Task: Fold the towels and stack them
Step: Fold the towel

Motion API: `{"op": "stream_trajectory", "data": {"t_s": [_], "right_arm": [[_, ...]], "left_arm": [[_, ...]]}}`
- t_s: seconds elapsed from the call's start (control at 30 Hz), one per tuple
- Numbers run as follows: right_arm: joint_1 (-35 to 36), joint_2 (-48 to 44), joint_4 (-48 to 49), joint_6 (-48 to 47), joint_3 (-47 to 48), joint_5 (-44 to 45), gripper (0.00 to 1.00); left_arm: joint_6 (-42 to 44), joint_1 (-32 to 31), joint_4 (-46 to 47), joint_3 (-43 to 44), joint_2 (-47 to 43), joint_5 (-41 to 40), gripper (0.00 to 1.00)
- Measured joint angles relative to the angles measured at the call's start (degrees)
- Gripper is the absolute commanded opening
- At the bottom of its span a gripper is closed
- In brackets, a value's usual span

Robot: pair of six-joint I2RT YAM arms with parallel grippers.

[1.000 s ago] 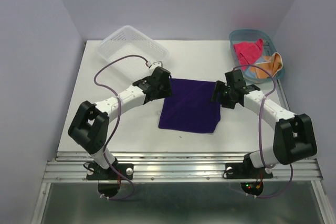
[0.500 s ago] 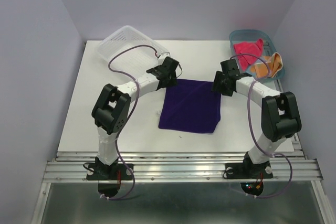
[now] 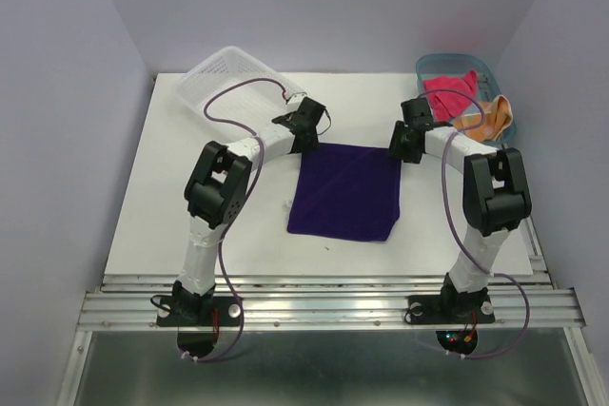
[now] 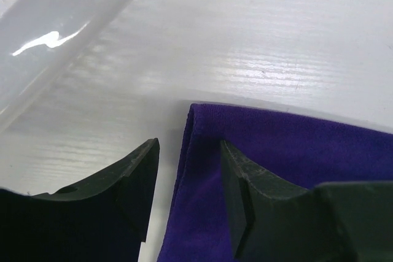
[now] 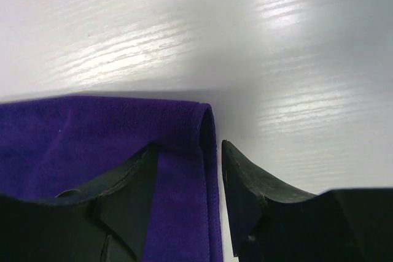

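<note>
for folding, the purple towel (image 3: 344,192) is straddled at its upper corners by the left tool (image 4: 188,145) and right tool (image 5: 189,146), both apart; pinching is judged next.

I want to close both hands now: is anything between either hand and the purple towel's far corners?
Nothing visible does. The left hand and the right hand each stand open astride a far corner edge of the purple towel.
</note>
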Motion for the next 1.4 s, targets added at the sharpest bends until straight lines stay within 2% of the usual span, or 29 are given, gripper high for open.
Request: {"op": "stream_trajectory", "data": {"t_s": [0.33,0.4,0.53,0.57,0.73,0.87,1.07,1.4], "right_arm": [[-1.57,5.09,0.26,-3.10,3.52,-0.57,0.45],[-1.73,5.11,0.63,-4.13,3.52,-0.81,0.43],[-1.79,5.31,1.31,-5.95,3.52,-1.60,0.31],[-1.81,5.31,1.64,-6.40,3.52,-2.05,0.24],[-1.84,5.31,2.23,-8.13,3.52,-3.93,0.06],[-1.84,5.31,3.02,-10.40,3.52,-4.39,0.01],[-1.90,3.87,6.05,-15.80,3.39,-6.19,0.01],[-1.95,-2.27,10.84,-18.10,0.13,-10.10,0.01]], "left_arm": [[-0.02,0.72,-0.20,1.90,2.86,2.19,0.40],[-0.02,0.72,0.09,1.90,3.17,3.15,0.32],[0.02,0.74,0.57,2.01,3.43,4.57,0.03],[0.17,0.74,0.63,2.03,3.50,4.79,0.00],[0.50,0.74,0.98,2.12,3.54,5.38,0.00],[1.70,0.74,2.23,2.12,3.52,5.31,0.00],[3.69,0.74,4.81,0.92,0.59,3.56,0.00],[4.09,0.74,10.05,-5.92,-8.39,1.27,0.00]]}}
